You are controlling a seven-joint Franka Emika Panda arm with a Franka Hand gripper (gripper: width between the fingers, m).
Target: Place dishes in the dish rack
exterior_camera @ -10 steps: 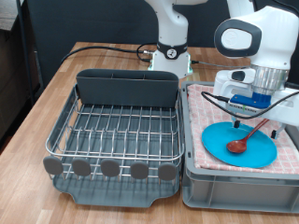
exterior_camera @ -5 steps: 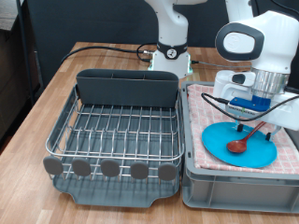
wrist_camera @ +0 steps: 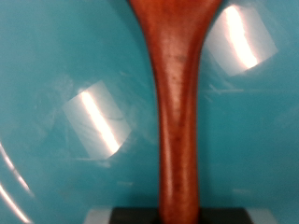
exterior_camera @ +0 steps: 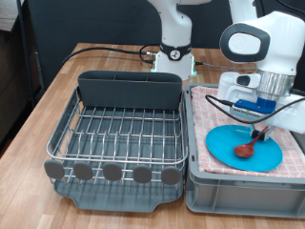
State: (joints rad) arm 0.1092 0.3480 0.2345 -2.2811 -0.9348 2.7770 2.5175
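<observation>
Your gripper (exterior_camera: 255, 136) hung directly over the small brown wooden spoon (exterior_camera: 250, 145) on the round blue plate (exterior_camera: 229, 150); handle aligned between fingers; grasp state unclear.

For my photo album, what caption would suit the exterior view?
Robot fingers lowered over a wooden spoon on a blue plate, beside the wire dish rack.

The plate (exterior_camera: 244, 146) is bright blue — in the wrist view it (wrist_camera: 56, 56) reads teal with pale glare patches. The spoon (exterior_camera: 250, 144) on it is reddish brown (wrist_camera: 177, 103). The cloth (exterior_camera: 205, 110) is pink-and-white checked, lining a light grey bin (exterior_camera: 238, 189). The dish rack (exterior_camera: 119, 138) has silver wires in a dark grey tray — on a wooden brown table (exterior_camera: 57, 91).
</observation>
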